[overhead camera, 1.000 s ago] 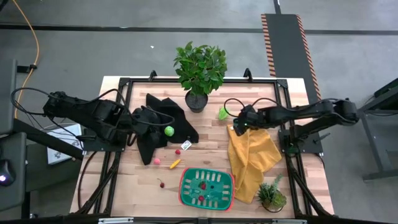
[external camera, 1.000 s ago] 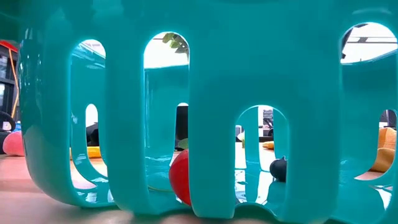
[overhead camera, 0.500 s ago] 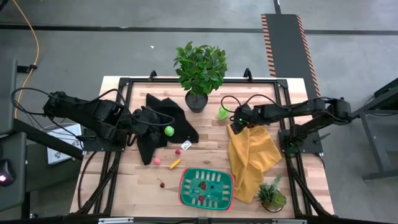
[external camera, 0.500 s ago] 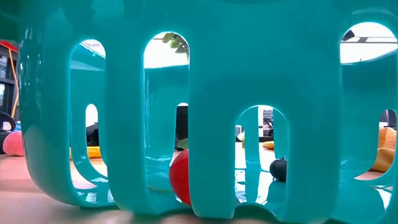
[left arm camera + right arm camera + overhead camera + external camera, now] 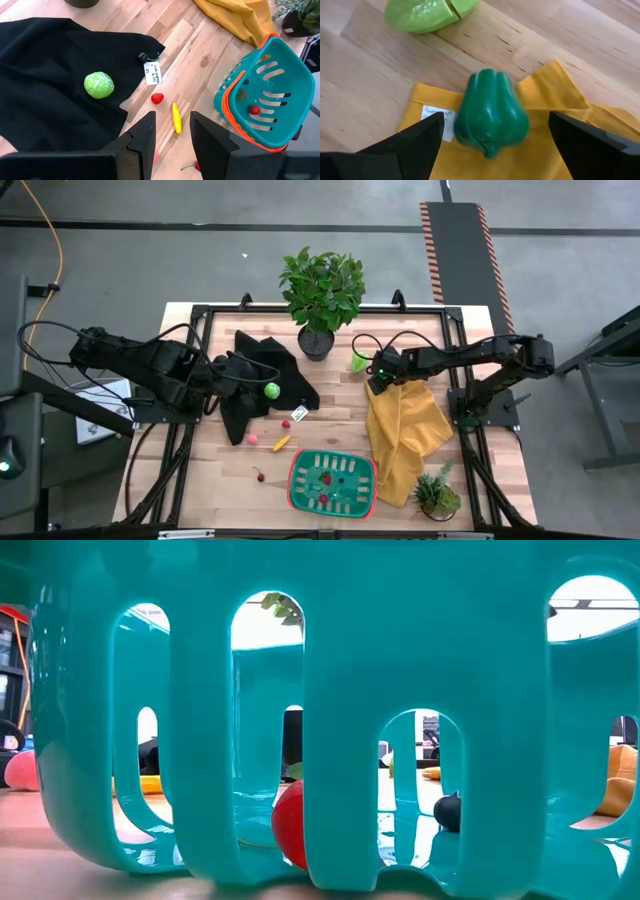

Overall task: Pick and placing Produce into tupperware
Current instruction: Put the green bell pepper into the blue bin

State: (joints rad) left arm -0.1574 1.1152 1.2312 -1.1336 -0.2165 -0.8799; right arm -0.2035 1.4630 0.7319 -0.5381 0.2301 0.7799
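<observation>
From where I stand, the left arm reaches in high over the black cloth (image 5: pixel 262 370), its left gripper (image 5: pixel 171 131) empty, jaws a little apart, near the green cabbage ball (image 5: pixel 272 390). The tupperware (image 5: pixel 332 481) sits at the front middle of the table, holding a red piece. The right arm stretches across, its right gripper (image 5: pixel 490 131) spread wide around a dark green pepper (image 5: pixel 491 113) lying on the yellow cloth's (image 5: pixel 405 430) corner.
</observation>
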